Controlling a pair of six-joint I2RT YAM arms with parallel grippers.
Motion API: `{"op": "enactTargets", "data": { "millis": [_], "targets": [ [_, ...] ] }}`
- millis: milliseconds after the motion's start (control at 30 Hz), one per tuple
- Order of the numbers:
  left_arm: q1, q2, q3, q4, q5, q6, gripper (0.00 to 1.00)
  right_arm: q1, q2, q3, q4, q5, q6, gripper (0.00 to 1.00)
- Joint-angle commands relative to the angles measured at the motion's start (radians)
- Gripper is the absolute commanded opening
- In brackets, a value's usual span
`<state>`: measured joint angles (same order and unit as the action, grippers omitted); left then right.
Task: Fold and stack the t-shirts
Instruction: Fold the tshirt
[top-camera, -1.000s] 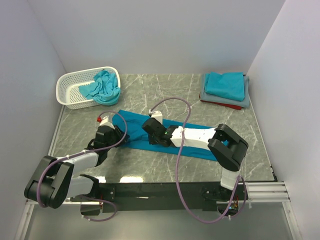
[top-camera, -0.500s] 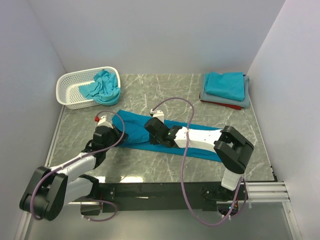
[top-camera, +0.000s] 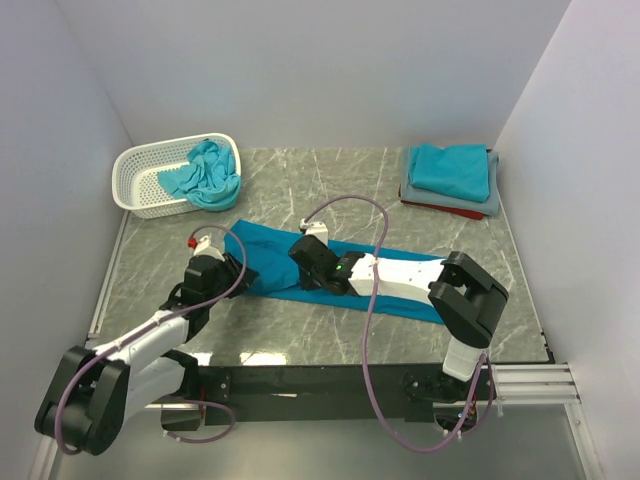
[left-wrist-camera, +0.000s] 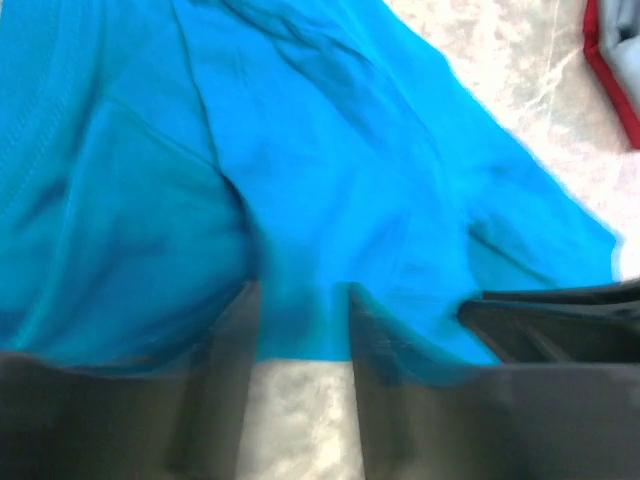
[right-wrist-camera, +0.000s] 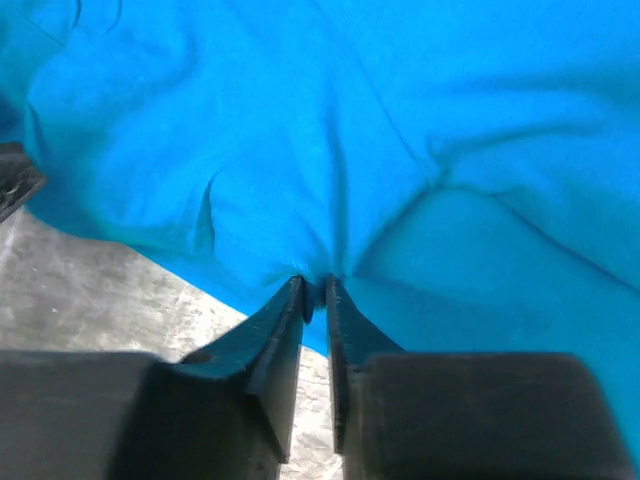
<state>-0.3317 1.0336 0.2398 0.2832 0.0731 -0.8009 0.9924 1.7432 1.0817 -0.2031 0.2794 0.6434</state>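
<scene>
A teal-blue t-shirt (top-camera: 268, 252) lies stretched in a long band across the table's middle. My left gripper (top-camera: 233, 274) stands at its left end. In the left wrist view its fingers (left-wrist-camera: 232, 345) are apart, with the shirt's hem (left-wrist-camera: 300, 330) and bare table between them. My right gripper (top-camera: 306, 274) is at the shirt's near edge, right of the left one. Close up, the right gripper (right-wrist-camera: 315, 283) is shut on a puckered bit of the t-shirt (right-wrist-camera: 400, 140). More turquoise shirts (top-camera: 207, 172) fill the basket. A folded stack (top-camera: 452, 175) sits at the back right.
The white lattice basket (top-camera: 140, 178) stands at the back left, near the wall. The folded stack is teal over grey over red, close to the right wall. White walls enclose the marble table (top-camera: 300, 180) on three sides.
My left gripper's jaws closed and have parted again at the shirt's left end. The left arm has stretched out lower. The right arm's elbow swung right; its gripper stayed on the shirt.
</scene>
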Motion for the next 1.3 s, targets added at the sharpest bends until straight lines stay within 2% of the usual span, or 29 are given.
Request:
{"op": "enactTargets", "data": {
  "millis": [0, 100, 200, 300, 467, 800, 1033, 1267],
  "targets": [
    [-0.004, -0.088, -0.004, -0.048, 0.036, -0.006, 0.50, 0.008, -0.017, 0.003, -0.024, 0.017, 0.012, 0.31],
    [-0.004, -0.128, 0.012, -0.078, 0.028, -0.003, 0.63, 0.008, -0.065, -0.022, -0.054, 0.053, 0.007, 0.41],
    [-0.004, -0.109, 0.035, -0.073, 0.013, 0.008, 0.65, 0.003, -0.129, -0.061, -0.088, 0.101, 0.006, 0.49],
    [-0.006, -0.031, 0.068, -0.044, 0.017, 0.019, 0.65, -0.024, -0.188, -0.110, -0.101, 0.132, 0.001, 0.52],
    [-0.041, 0.117, 0.137, 0.040, 0.013, 0.023, 0.66, -0.162, -0.252, -0.199, -0.041, 0.078, -0.025, 0.53],
    [-0.076, 0.379, 0.286, 0.085, -0.038, 0.035, 0.66, -0.431, -0.280, -0.311, 0.068, -0.008, -0.091, 0.52],
    [-0.076, 0.531, 0.364, 0.099, -0.068, 0.051, 0.66, -0.503, -0.226, -0.353, 0.088, -0.032, -0.090, 0.52],
    [-0.099, 0.707, 0.498, 0.068, -0.100, 0.107, 0.66, -0.512, -0.174, -0.351, 0.001, -0.063, -0.009, 0.52]
  ]
}}
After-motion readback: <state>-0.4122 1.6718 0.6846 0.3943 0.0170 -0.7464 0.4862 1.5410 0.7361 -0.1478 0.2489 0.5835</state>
